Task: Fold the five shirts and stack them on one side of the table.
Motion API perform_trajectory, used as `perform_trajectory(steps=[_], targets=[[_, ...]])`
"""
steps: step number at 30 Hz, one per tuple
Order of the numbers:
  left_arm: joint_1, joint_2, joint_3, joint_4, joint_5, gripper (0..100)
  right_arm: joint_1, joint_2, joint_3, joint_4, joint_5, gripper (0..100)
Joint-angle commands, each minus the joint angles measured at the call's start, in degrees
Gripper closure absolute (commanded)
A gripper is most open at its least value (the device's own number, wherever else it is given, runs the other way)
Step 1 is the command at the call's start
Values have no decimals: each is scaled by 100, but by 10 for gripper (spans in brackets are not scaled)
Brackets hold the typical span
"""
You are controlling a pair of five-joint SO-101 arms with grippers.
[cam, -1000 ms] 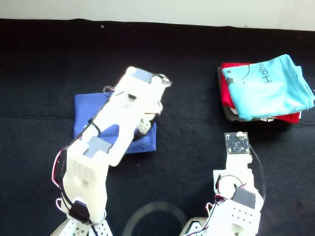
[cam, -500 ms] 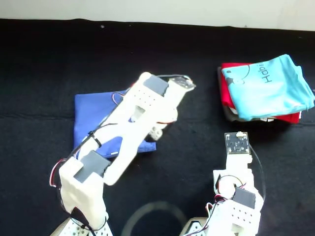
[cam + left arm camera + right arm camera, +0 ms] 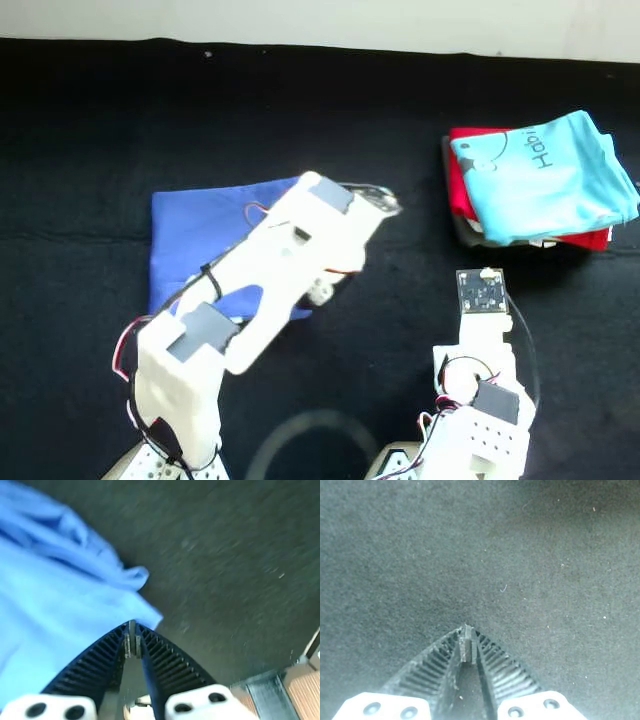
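Lying folded on the black cloth-covered table (image 3: pixel 90 120), well apart from the teal-topped stack of folded shirts (image 3: pixel 545 180), the soft blue fabric shirt (image 3: pixel 200 230) looks light and limp, best pinched through all layers at an edge; left gripper (image 3: pixel 131 640) and right gripper (image 3: pixel 466 647) both closed.

Folded blue shirt (image 3: pixel 200 235) lying flat left of centre, one corner rumpled, cyan shirt (image 3: pixel 545 180) folded, askew atop folded red shirt (image 3: pixel 460 190), stacked at right, well apart
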Motion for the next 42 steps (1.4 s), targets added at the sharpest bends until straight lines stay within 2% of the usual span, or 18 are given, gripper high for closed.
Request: perform_trajectory(steps=[1, 9, 18, 22, 26, 31, 36, 38, 42], targets=[[101, -22, -31, -431, -35, 991, 84, -57, 330, -92, -53, 991], [-40, -119, -110, -554, -35, 991, 84, -57, 330, -92, -53, 991], [-1042, -198, -286, -510, -35, 991, 84, -57, 330, -92, -53, 991], [-1235, -171, -198, -527, -35, 991, 84, -57, 330, -92, -53, 991], [-954, -171, 242, -976, -35, 991, 84, -57, 330, -92, -53, 991], [-620, -171, 585, -1934, -35, 991, 84, -57, 330, -92, -53, 991], [-787, -171, 549, -2716, 18, 991, 84, -57, 330, -92, -53, 991], [-919, -171, 549, -2980, 273, 991, 84, -57, 330, -92, -53, 991], [-1174, -171, 541, -3130, 440, 991, 84, -57, 330, -92, -53, 991]])
